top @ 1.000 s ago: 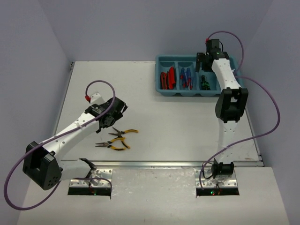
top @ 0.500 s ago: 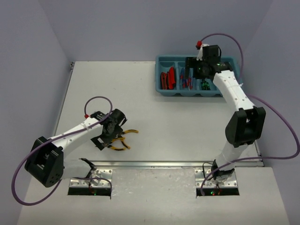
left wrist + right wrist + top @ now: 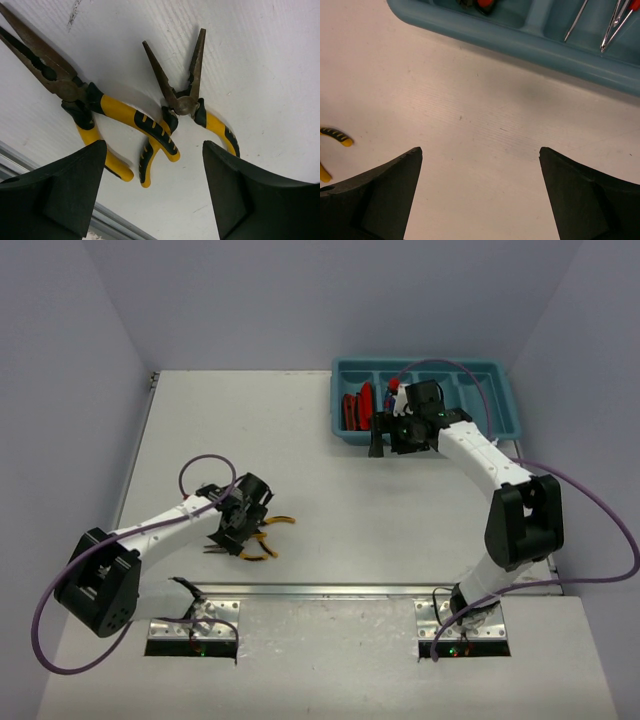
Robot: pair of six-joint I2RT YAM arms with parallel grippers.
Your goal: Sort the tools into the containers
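Recorded white table [image 3: 400, 510] carrying teal plastic four-compartment tray [image 3: 490, 368] at upper right of overhead view, red-and-black utility knives [image 3: 356, 408] in its leftmost compartment. Noted right arm [image 3: 480, 455] bent leftward across the tray, hiding the middle compartments; right gripper [image 3: 480, 150] spread wide, empty, over bare table. Noted left arm [image 3: 160, 525] low at lower left; left gripper [image 3: 154, 150] fingers far apart, gripping nothing, above two yellow-handled pliers [image 3: 125, 112] with handles crossed.
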